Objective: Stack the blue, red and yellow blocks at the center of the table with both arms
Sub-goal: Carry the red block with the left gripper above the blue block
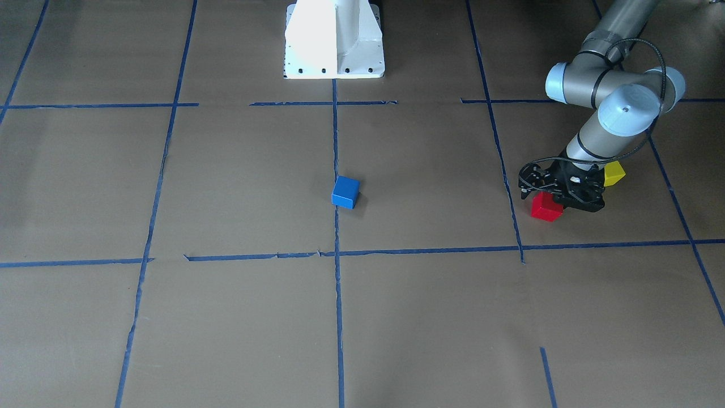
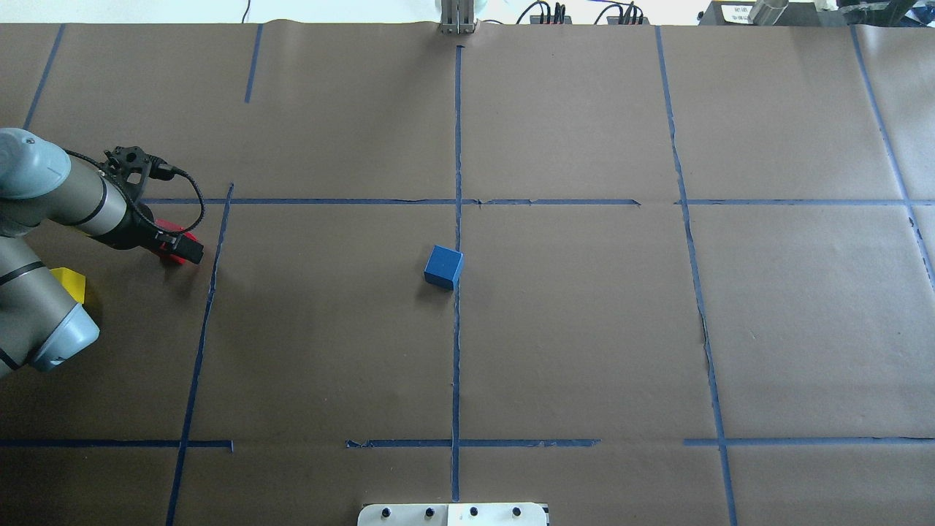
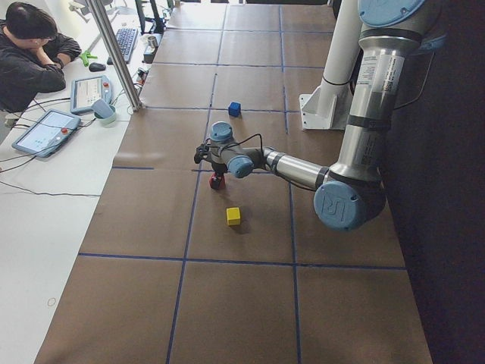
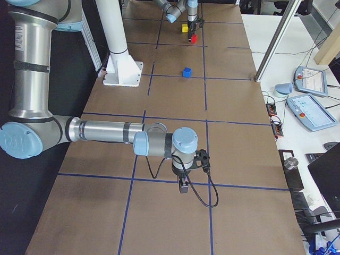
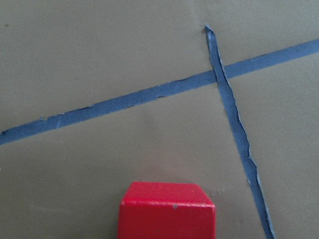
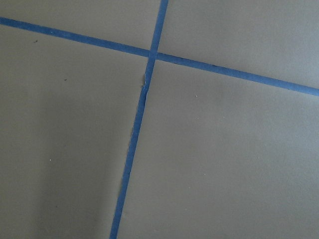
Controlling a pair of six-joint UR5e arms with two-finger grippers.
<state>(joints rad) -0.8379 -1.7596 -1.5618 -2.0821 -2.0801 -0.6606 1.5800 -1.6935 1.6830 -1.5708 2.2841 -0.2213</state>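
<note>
left gripper (image 1: 566, 198) sits low at the red block (image 1: 546, 207), jaw spread impossible to tell; an off-centre pinch might twist it, or a swing might nudge the yellow block (image 1: 614, 173) nearby behind it.

— What lies off to the side?
— A white side bench (image 3: 45, 227), with a person (image 3: 30, 53) in a dark top seated at its far end.
— What's on it?
— A tablet (image 3: 89, 92) close to the person and a second tablet (image 3: 45, 130) nearer the camera, both with lit screens. A pale blue rounded thing (image 3: 104, 111) sits just beside the first; I can't tell what it is. Beyond them are a keyboard (image 3: 125, 42) and a mouse (image 3: 96, 67).
— Anything else?
— A slanting metal post (image 3: 117, 57) rises by the tablets, and a thin black cable (image 3: 45, 192) trails across the white top. Black plugs (image 2: 544, 13) show in the overhead view's top strip.
</note>
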